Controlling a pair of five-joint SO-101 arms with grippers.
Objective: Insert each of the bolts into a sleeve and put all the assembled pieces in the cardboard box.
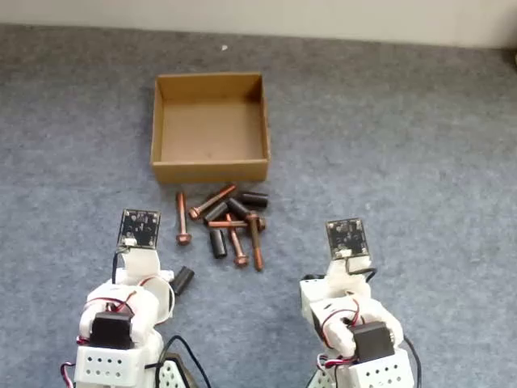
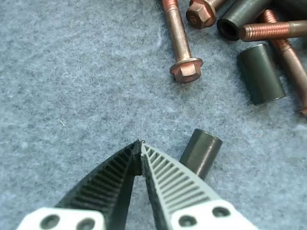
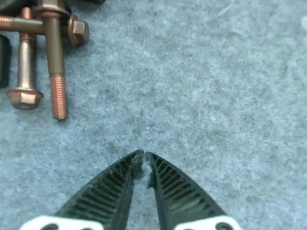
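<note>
The grey, carpet-like worktop (image 1: 420,145) carries everything. At its far side stands the cardboard box (image 1: 210,171), open at the top, and we see no assembled piece in it. The left arm (image 1: 121,319) and the right arm (image 1: 355,323) are at the near edge, well apart from the box.

Between the arms and the box lies a heap (image 1: 234,222) of copper bolts and black sleeves. We count 5 bolts, several crossing each other, with the sleeves mixed among them. 1 bolt (image 1: 182,217) lies alone at the left side of the heap. No bolt is inside a sleeve, so we judge that the task is at its beginning.

The left claw (image 2: 140,151) has its fingers closed tip to tip and grips nothing. The right claw (image 3: 143,160) is closed in the same way, also with nothing between its fingers.

The nearest item is a single sleeve (image 1: 183,280) just beside the left claw.

What could go wrong: this sleeve is round, so a closed claw coming down may push it and make it roll away. In the heap, lifting 1 crossed bolt may drag its neighbours. A tilted bolt may also jam at the sleeve mouth.
</note>
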